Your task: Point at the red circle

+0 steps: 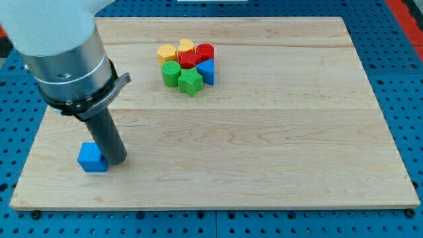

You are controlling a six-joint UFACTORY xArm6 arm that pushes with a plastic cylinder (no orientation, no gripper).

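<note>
The red circle [205,51] sits at the right end of a tight cluster near the view's top centre of the wooden board [264,145]. My tip [116,159] is at the view's lower left, far from the cluster, touching the right side of a lone blue cube [92,158]. The cluster also holds a yellow hexagon [166,52], a yellow heart [186,47], a red block [190,60], a green circle [171,73], a green star [190,81] and a blue triangle [207,71].
The arm's grey and white body [63,46] fills the view's upper left above the rod. A blue perforated table [396,73] surrounds the board on all sides.
</note>
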